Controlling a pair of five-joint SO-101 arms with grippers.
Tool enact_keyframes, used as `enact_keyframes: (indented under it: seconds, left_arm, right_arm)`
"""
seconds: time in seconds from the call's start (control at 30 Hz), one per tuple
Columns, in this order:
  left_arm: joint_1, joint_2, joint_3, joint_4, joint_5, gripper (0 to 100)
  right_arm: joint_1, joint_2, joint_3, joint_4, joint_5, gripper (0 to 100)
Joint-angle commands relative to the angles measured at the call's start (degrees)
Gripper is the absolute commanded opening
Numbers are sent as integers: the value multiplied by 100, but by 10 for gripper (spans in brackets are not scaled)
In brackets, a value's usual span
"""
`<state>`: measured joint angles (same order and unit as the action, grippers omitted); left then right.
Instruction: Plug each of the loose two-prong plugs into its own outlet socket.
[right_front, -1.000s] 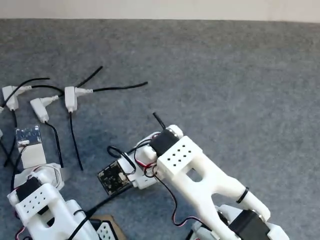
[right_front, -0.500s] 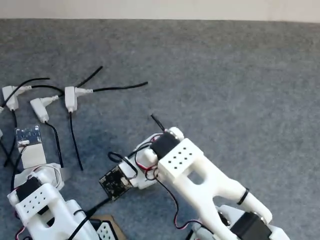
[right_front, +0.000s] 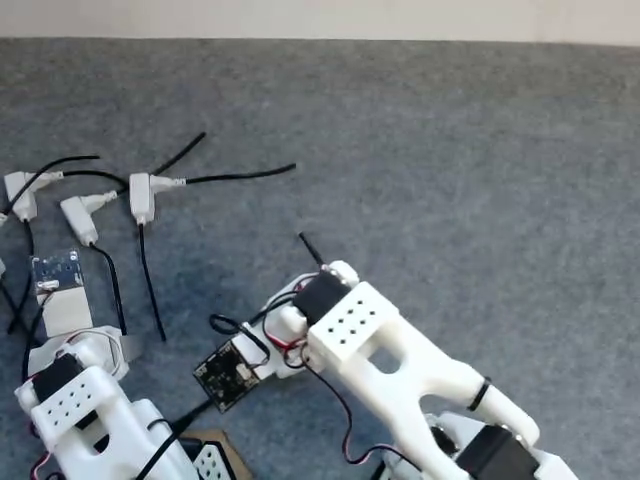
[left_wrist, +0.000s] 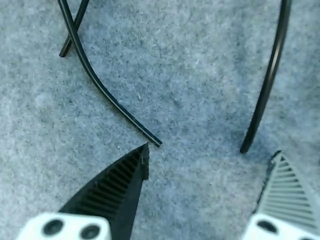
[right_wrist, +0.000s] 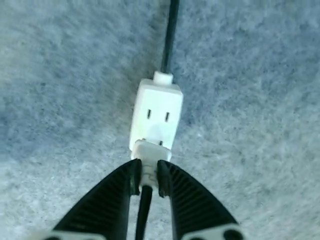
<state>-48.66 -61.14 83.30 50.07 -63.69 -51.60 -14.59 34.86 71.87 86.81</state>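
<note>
In the right wrist view my right gripper (right_wrist: 148, 172) is shut on a small white two-prong plug (right_wrist: 148, 150). The plug's front end is pressed against the end of a white outlet socket block (right_wrist: 156, 112), whose two slots face up and whose black cord (right_wrist: 170, 35) runs away from me. In the high view the right arm (right_front: 350, 325) covers this spot, and a black cord end (right_front: 310, 248) pokes out beyond it. My left gripper (left_wrist: 211, 151) is open over bare carpet, with two loose black cord ends (left_wrist: 154, 141) (left_wrist: 245, 147) just ahead of its fingertips.
Three white plug or socket pieces (right_front: 142, 197) (right_front: 80, 215) (right_front: 20, 195) with black cords lie at the far left of the grey carpet (right_front: 470, 170). The left arm (right_front: 70, 400) stands at the near left corner. The right half of the carpet is open.
The right arm has shifted slightly to the left and nearer, its wrist camera board swinging down with it. The cord end beyond it moved a little too. The left arm stayed still.
</note>
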Motion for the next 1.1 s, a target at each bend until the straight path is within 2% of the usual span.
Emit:
enact_keyframes:
  seconds: [0.0, 0.33, 0.6, 0.67, 0.83, 0.9, 1.0, 1.07]
  left_arm:
    - [-48, -40, -13, 18, -79, 361]
    - [-48, -40, -13, 18, -79, 361]
    - [-13, -75, -13, 18, -53, 361]
    - [-13, -75, -22, 18, -44, 361]
    - [-4, -40, -13, 26, -44, 361]
    - [4, -40, -40, 149, -44, 361]
    - [251, -84, -127, 501, -18, 361]
    - [523, -84, -338, 774, 246, 363]
  right_arm:
    - [-31, 532, 92, -40, 44, 6]
    - [295, 708, 127, -523, -62, 6]
    - [611, 514, -620, -470, -1424, 13]
    - [690, 418, -989, -462, -1776, 58]
    - [840, 233, -1947, 92, -2418, 302]
    - [963, 180, -2466, 330, -2796, 371]
    - [1349, 84, -3459, 514, -3657, 393]
    - [1815, -22, -4189, 549, -4431, 393]
